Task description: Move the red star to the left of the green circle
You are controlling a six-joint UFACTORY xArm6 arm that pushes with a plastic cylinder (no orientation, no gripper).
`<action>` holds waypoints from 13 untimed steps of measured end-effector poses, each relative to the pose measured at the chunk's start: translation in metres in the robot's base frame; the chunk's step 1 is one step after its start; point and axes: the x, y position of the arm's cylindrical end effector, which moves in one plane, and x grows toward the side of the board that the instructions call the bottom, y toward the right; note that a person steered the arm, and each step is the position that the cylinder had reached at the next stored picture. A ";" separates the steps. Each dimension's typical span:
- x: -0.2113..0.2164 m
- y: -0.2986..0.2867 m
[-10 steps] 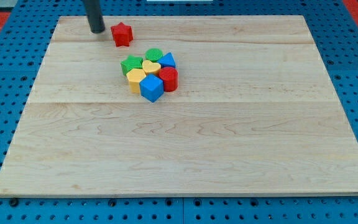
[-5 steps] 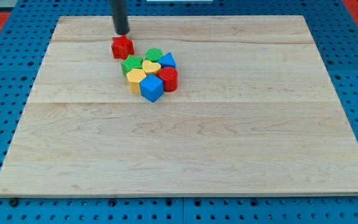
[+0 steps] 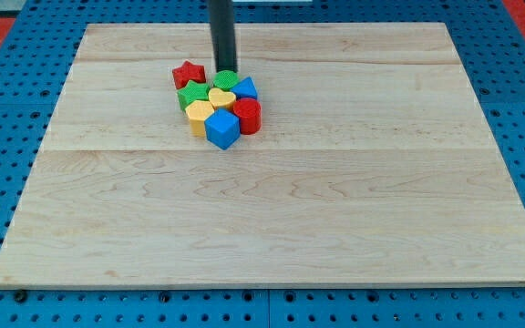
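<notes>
The red star (image 3: 188, 74) lies toward the view's top of the wooden board (image 3: 335, 182), touching the top left of a tight cluster of blocks. The green circle (image 3: 226, 80) is at the cluster's top, just right of the star. My tip (image 3: 222, 69) stands at the green circle's upper edge, right of the red star. The rod hides none of the circle's top face.
The cluster also holds a green star (image 3: 192, 95), a yellow heart (image 3: 221, 97), a yellow block (image 3: 199, 114), a blue block (image 3: 245, 88), a red cylinder (image 3: 247, 116) and a blue cube (image 3: 222, 128). Blue pegboard surrounds the board.
My tip moved right across the view's top and slightly down. The red star was pushed down and a little right, ending against the cluster beside the green star and circle.
</notes>
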 end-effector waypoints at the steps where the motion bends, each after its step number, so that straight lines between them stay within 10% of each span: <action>1: -0.032 0.000; 3: -0.001 -0.085; 13: 0.016 0.067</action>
